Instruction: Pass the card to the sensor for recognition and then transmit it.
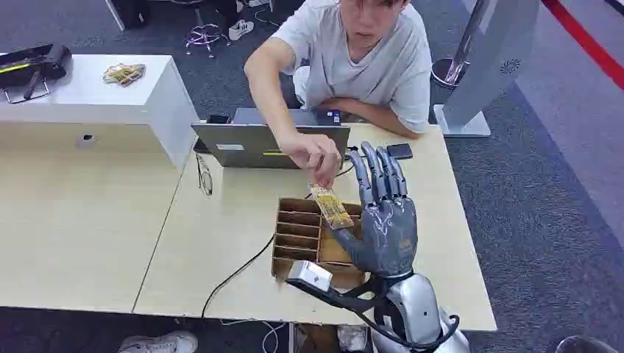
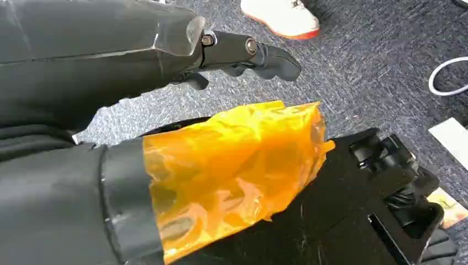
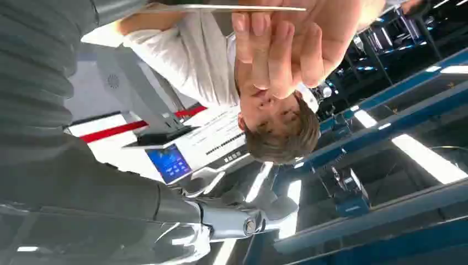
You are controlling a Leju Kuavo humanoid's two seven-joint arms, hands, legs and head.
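Note:
The card, a narrow yellow patterned strip, hangs tilted over the wooden slotted box. A person's hand pinches its top end. My right hand is raised beside it, fingers straight up and apart; the card's lower end lies against my thumb. In the right wrist view the card shows edge-on under the person's fingers, well away from my extended fingers. My left hand hangs over the carpet and holds nothing.
A seated person leans over the table's far side. In front of them are a laptop, a phone and glasses. A black cable crosses the table. A white kiosk stand is at far right.

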